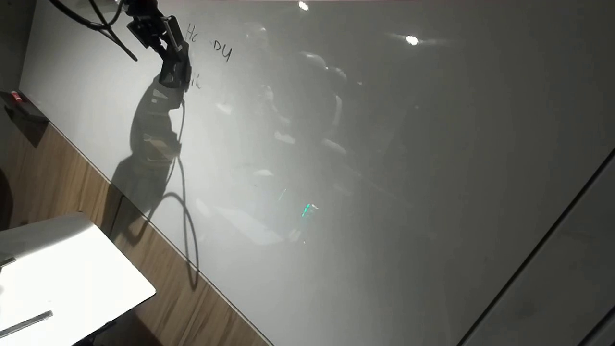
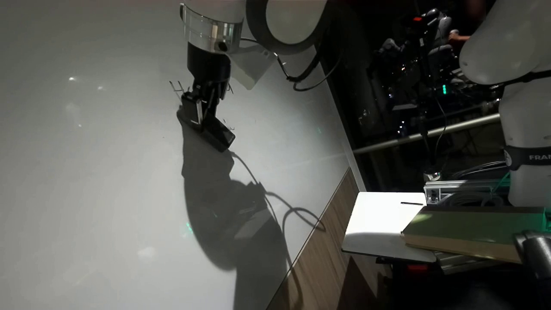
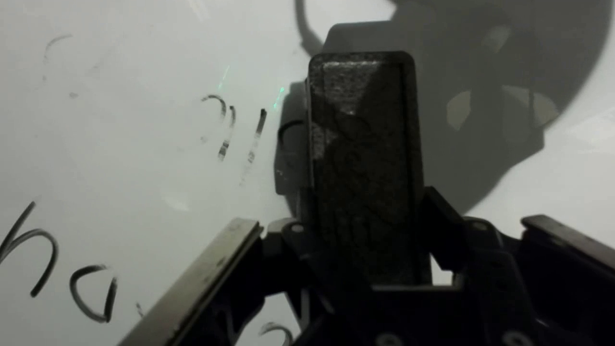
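Observation:
A black, block-shaped eraser (image 3: 360,134) is clamped between the fingers of my gripper (image 3: 367,211) and juts out beyond them in the wrist view. Both exterior views have the gripper (image 1: 169,41) close over the large whiteboard (image 1: 384,192), with the eraser (image 2: 217,134) tilted below the fingers. Whether the eraser touches the board is hard to tell; its far side is hidden. Handwritten black letters, such as a D (image 3: 112,295), lie beside the gripper. Nearer the eraser are faded, broken strokes (image 3: 260,126). A wide shadow of arm and gripper covers part of the board.
Wood-grain panelling (image 1: 192,298) borders the whiteboard. A bright white panel (image 1: 72,278) stands off that edge, with a greenish box (image 2: 473,232) beside it. A dark holder with a red item (image 1: 17,97) sits at the board's corner. Cables (image 2: 312,84) hang from the arm.

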`<act>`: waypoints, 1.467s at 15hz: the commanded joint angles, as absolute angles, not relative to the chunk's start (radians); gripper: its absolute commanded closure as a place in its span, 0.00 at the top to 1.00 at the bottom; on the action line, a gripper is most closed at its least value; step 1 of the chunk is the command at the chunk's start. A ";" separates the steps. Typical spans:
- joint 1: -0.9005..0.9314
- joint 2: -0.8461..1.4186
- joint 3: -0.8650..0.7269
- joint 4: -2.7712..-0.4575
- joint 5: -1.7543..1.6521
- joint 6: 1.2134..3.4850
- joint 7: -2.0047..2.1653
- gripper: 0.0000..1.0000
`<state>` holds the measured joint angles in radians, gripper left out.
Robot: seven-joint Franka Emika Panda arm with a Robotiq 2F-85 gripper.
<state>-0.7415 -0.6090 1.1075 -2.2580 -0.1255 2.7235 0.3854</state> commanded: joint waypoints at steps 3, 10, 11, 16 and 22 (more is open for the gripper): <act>-0.741 -0.580 1.008 -2.127 -0.200 2.635 0.387 0.30; -0.677 -0.557 0.929 -2.036 -0.285 2.536 0.427 0.30; -0.676 -0.547 0.936 -2.048 -0.299 2.541 0.441 0.30; -0.721 -0.513 0.983 -2.106 -0.390 2.582 0.522 0.30; -0.815 -0.477 1.011 -2.152 -0.512 2.603 0.601 0.30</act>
